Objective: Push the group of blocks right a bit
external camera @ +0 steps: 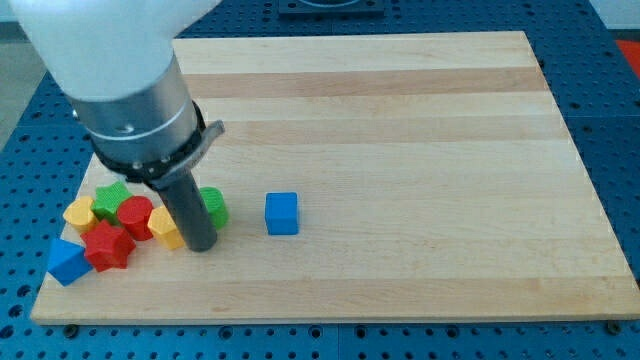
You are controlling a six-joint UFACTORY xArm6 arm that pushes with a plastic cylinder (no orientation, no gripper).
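A group of blocks lies at the view's lower left on the wooden board [400, 150]: a yellow block [79, 212], a green block [110, 197], a red block [135, 215], a yellow block [164, 226], a red star-shaped block [108, 246] and a blue block [67, 261]. A green round block [213, 206] sits just right of the rod. A blue cube [282, 213] stands apart, further right. My tip [200, 246] rests between the yellow block and the green round block, close to both.
The arm's wide grey and white body [125, 80] hangs over the board's upper left corner and hides what is under it. The board's left and bottom edges run close to the group. Blue perforated table surrounds the board.
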